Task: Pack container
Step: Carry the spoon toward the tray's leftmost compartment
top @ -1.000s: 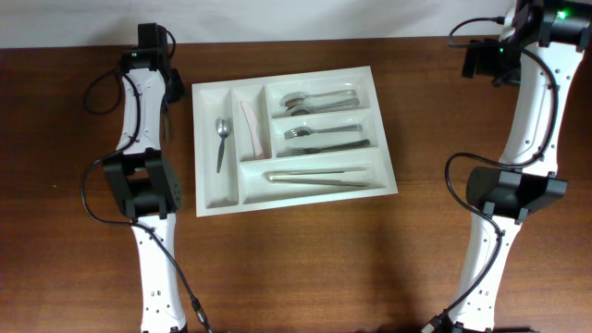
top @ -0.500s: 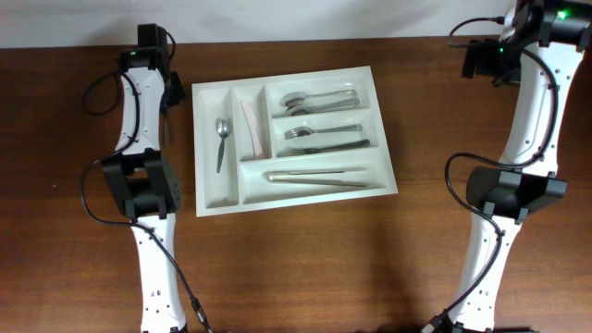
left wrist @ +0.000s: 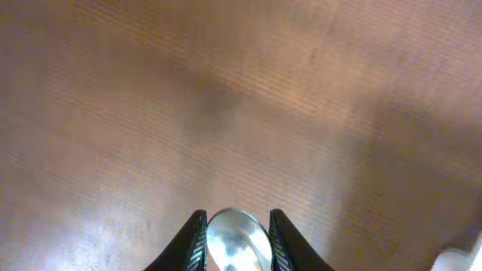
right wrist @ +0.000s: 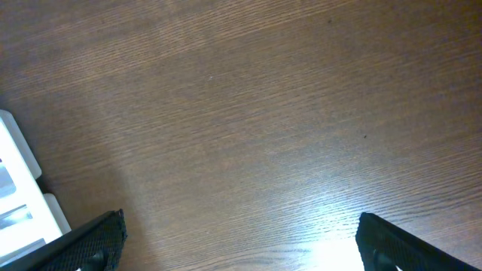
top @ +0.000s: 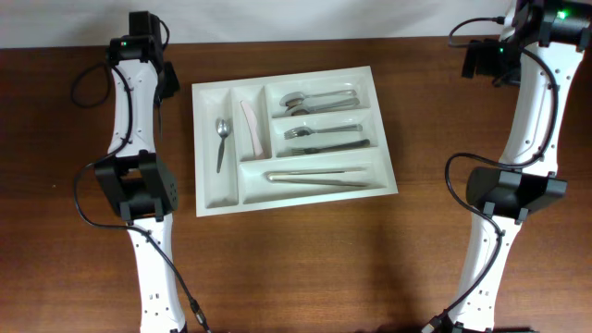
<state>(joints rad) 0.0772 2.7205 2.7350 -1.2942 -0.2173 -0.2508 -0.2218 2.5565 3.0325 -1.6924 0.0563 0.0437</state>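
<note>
The container point(top: 205, 200) is a white cutlery tray lying in the middle of the wooden table. It holds a spoon point(top: 221, 139) and a pink utensil point(top: 251, 127) in its two narrow compartments. Spoons point(top: 314, 99), forks point(top: 319, 138) and long metal pieces point(top: 319, 176) fill the three crosswise ones. My left gripper point(left wrist: 237, 226) is shut on the bowl of a shiny metal spoon point(left wrist: 238, 242) above bare wood. In the overhead view the left gripper point(top: 164, 85) hangs just left of the tray's far left corner. My right gripper point(right wrist: 241, 233) stands wide open and holds nothing.
The right arm point(top: 523, 111) stands at the far right of the table, well away from the tray. A corner of the white tray point(right wrist: 19, 197) shows at the left edge of the right wrist view. A white wall runs along the table's far edge.
The left arm's upper part has swung a little left and toward the far edge, carrying the spoon with it. The right arm and the tray's contents have not moved.
</note>
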